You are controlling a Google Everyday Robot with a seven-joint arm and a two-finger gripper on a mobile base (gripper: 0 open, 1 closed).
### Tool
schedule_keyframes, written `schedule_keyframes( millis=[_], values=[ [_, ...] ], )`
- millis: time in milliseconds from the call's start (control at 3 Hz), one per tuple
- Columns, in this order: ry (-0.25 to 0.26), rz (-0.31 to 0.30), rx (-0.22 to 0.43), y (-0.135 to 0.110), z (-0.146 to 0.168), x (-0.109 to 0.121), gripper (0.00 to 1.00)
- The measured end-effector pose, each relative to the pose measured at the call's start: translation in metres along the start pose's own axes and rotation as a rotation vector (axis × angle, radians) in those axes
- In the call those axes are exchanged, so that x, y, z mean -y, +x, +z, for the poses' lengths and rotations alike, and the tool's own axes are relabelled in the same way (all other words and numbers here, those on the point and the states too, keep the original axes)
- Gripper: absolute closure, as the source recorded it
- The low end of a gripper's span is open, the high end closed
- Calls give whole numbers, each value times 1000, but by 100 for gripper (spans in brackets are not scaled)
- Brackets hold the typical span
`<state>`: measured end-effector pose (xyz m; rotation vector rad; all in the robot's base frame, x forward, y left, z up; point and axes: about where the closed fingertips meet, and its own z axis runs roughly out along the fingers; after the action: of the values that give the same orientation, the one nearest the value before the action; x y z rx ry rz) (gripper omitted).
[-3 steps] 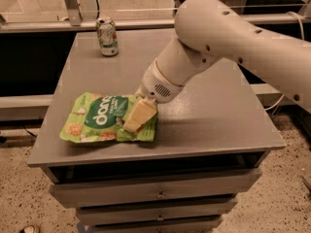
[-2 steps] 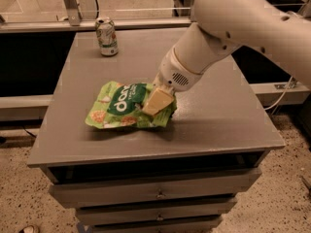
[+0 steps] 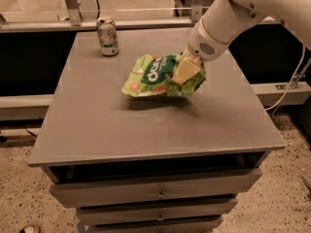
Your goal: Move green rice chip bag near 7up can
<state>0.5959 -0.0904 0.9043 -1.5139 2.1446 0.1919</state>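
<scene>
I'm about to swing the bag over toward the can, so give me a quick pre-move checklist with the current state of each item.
1. Pincer clamped on the right end of the green rice chip bag: ok.
2. Bag lifted off the table, with its shadow beneath it: ok.
3. 7up can upright at the table's back left corner: ok.
4. Nothing stands between bag and can: ok.
5. Bag near the can: not ok, it hangs over mid-table, well apart from the can.
6. Grip firm enough for the carry: cannot tell.
</scene>
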Motion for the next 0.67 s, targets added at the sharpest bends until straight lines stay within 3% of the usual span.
schedule_keyframes(
  millis=[667],
  values=[
    [150,115,-59,-7,24,93,100]
  ],
)
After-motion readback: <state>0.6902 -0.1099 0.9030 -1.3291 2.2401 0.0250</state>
